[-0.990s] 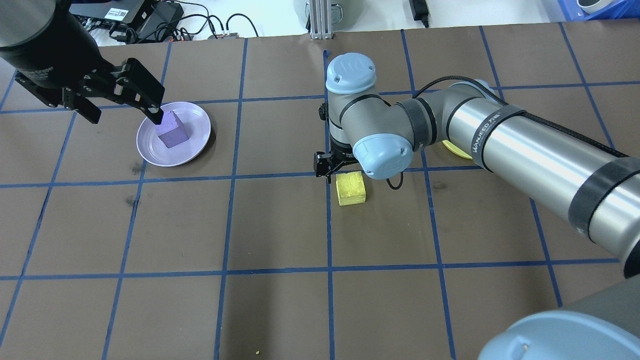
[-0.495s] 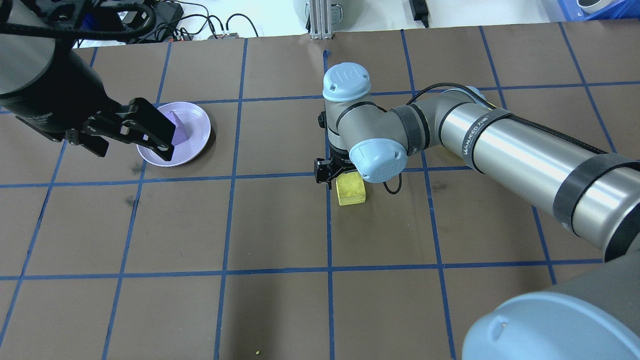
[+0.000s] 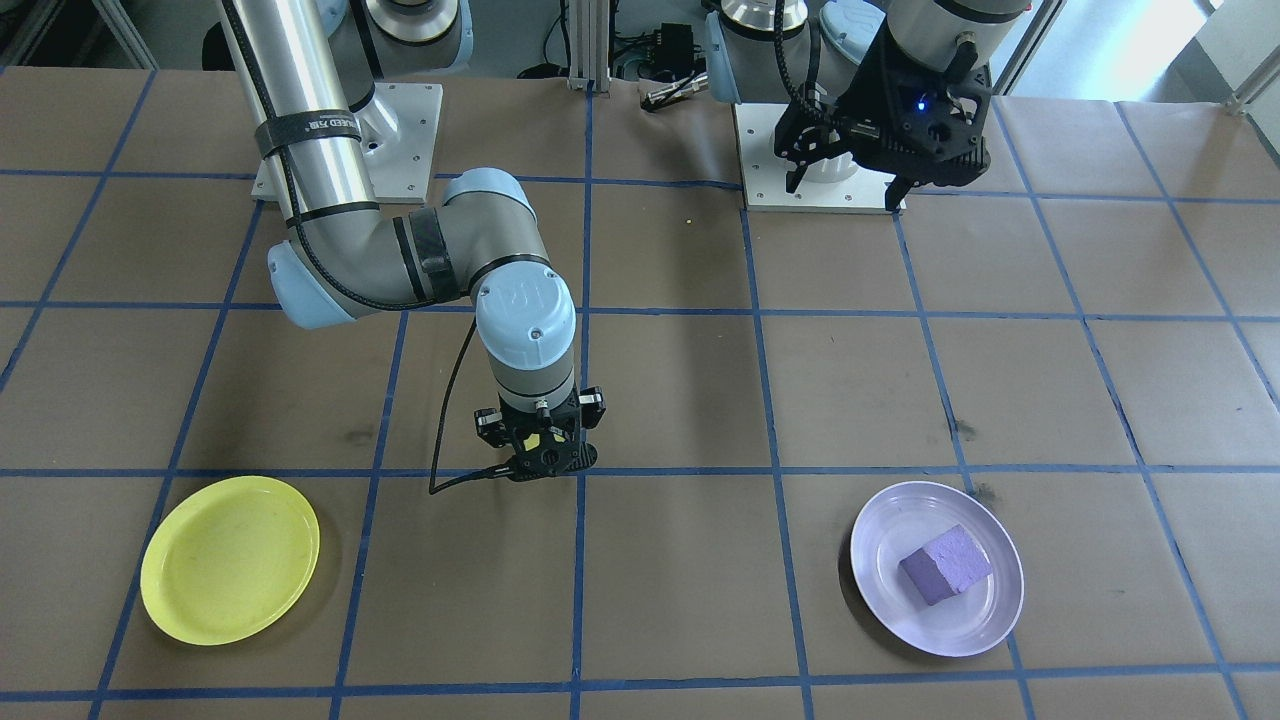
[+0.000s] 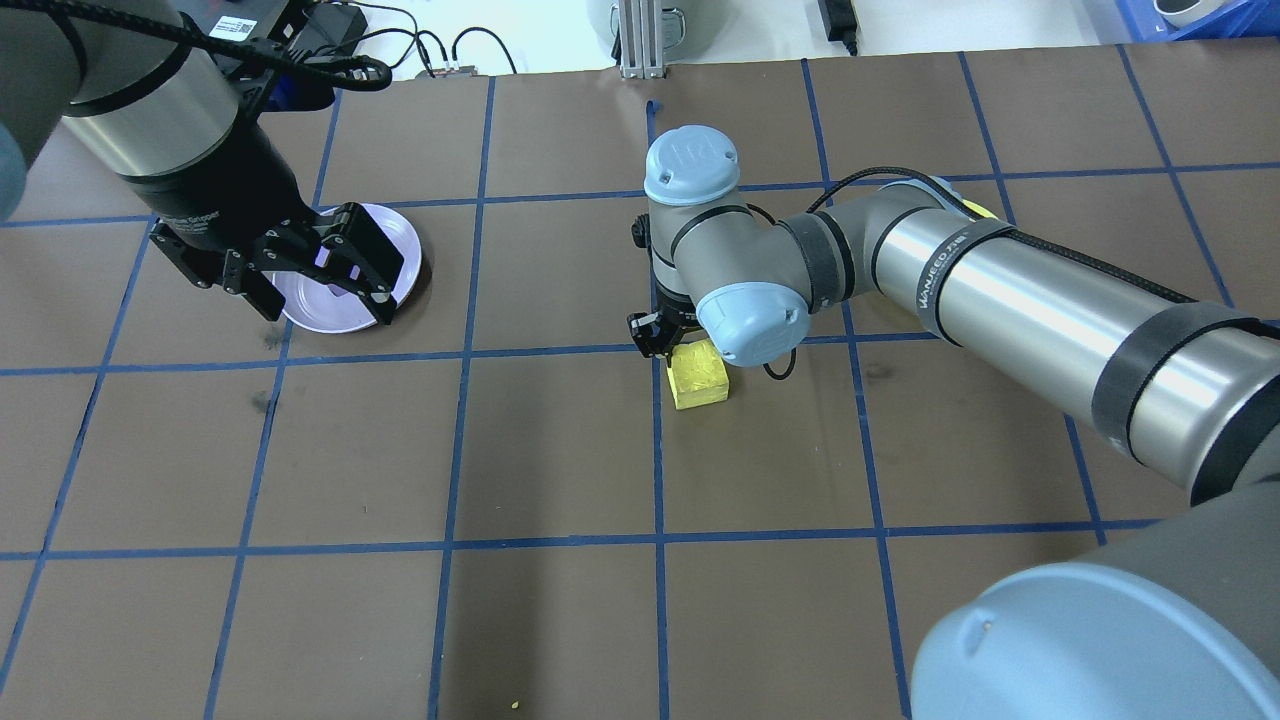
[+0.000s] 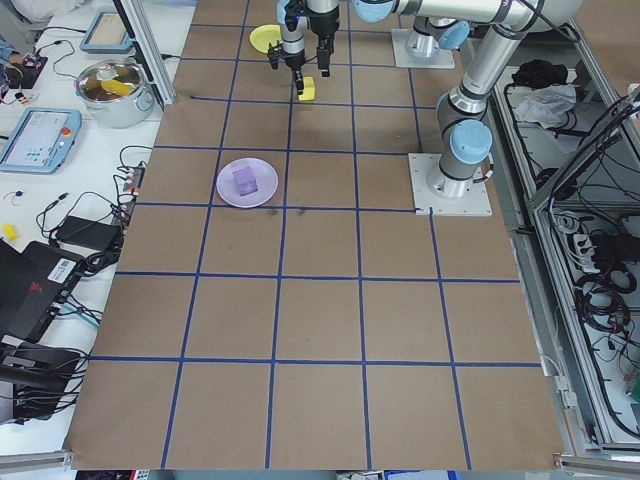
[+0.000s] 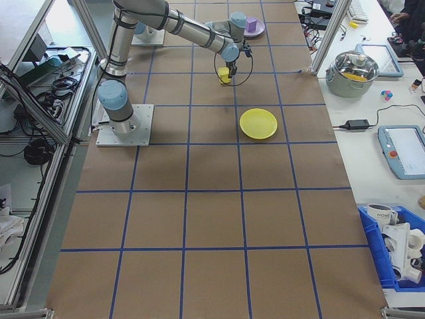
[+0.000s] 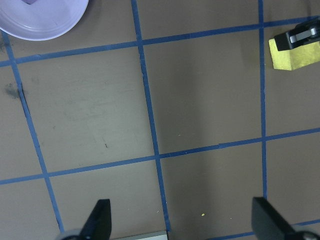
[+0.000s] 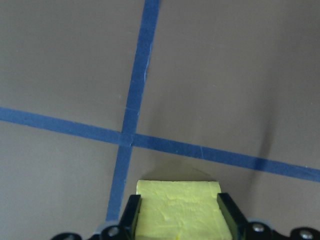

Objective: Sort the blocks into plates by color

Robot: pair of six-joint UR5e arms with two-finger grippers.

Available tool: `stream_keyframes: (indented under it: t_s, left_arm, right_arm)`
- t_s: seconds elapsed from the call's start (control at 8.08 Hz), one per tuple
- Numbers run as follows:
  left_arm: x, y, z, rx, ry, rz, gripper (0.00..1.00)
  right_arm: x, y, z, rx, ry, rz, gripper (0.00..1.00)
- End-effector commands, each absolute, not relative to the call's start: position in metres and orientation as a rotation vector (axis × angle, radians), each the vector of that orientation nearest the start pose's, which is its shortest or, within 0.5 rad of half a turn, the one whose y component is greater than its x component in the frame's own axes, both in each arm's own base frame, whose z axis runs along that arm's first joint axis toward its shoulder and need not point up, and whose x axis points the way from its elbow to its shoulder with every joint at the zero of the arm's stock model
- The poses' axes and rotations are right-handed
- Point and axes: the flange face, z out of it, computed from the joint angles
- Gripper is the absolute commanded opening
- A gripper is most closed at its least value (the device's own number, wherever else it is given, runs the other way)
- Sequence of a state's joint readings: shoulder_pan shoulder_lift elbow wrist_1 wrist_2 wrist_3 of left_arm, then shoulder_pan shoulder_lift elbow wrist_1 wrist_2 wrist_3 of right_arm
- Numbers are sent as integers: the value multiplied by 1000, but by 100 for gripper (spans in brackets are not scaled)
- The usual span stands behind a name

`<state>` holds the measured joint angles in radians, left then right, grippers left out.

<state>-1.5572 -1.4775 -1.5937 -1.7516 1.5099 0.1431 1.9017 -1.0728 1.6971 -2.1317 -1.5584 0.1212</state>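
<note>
Front view: purple block [image 3: 946,565] lies in the lavender plate [image 3: 985,620], yellow plate [image 3: 228,557] sits bare on the bench [image 3: 700,580], left hand [image 3: 850,180] hangs high near the base, fingers spread. Overhead: right hand [image 4: 672,345] is down over the yellow block [image 4: 700,378] on the bench. Right wrist view: both fingers [image 8: 131,215] flank the yellow block's sides; can't tell if they're pinching it.

The yellow block [image 8: 177,207] looks like foam, matt and rough-grained. The purple block [image 3: 945,565] has the same matt, grainy surface. The lavender plate [image 3: 985,615] is smooth, glossy plastic with bright highlights; the yellow plate [image 3: 230,558] is smooth plastic with a duller sheen. The table cover [image 4: 560,450] is matt brown paper, faintly scuffed, crossed by blue tape [image 4: 657,480]. The arm tubes [image 4: 1040,300] are brushed metal with smooth blue plastic caps [image 4: 692,160].
</note>
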Motion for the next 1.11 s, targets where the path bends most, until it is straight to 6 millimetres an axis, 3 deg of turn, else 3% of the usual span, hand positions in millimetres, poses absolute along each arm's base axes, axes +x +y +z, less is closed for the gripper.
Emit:
stream_keyframes:
  t_s: [0.0,0.12,0.25,0.49,0.74,0.99]
  left_arm:
    - [-134,-444,503,206,3191,170,100]
    - [-134,-440,504,206,3186,175,100]
    - [-131,-431,508,212,3136,197,100]
    - [-130,-396,528,212,3129,217,100]
    - [-141,-359,548,196,3238,283,100]
    - [-138,-333,568,191,3246,198,100]
  right_arm:
    - [326,-546,239,-324,3113,-7,0]
    - [314,-549,296,-309,3108,-70,0]
    - [281,-566,327,-375,3136,-121,0]
    - [212,-603,362,-514,3240,-221,0]
    - [163,-621,361,-516,3253,-215,0]
    - [92,-645,343,-685,3244,-193,0]
